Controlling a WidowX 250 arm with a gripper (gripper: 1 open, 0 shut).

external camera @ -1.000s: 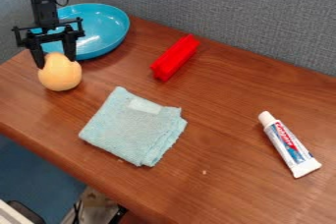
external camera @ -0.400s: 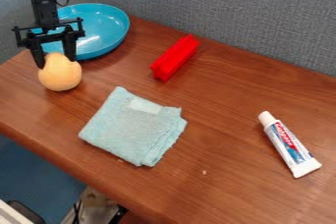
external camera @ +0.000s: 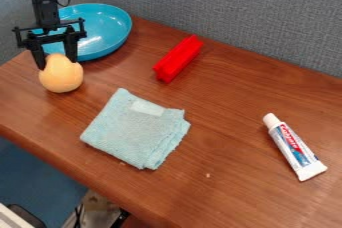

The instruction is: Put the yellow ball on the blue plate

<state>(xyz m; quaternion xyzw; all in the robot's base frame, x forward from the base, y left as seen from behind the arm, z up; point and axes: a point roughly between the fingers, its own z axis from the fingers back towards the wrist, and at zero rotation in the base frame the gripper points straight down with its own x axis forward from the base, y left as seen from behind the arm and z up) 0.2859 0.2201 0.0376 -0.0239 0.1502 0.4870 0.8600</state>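
The claw (external camera: 51, 50) points down over the yellow ball (external camera: 59, 74), its two fingers straddling the ball's top; whether they grip it cannot be told. The ball rests on the wooden surface (external camera: 227, 112), just in front of the blue plate (external camera: 100, 27) at the back left.

Soft, even light falls on the brown wooden desk (external camera: 241, 92), bright overall. Short, faint shadows hug each object's base. Pale sheen streaks the wood near the right edge. The picture is small and slightly soft, without motion blur.
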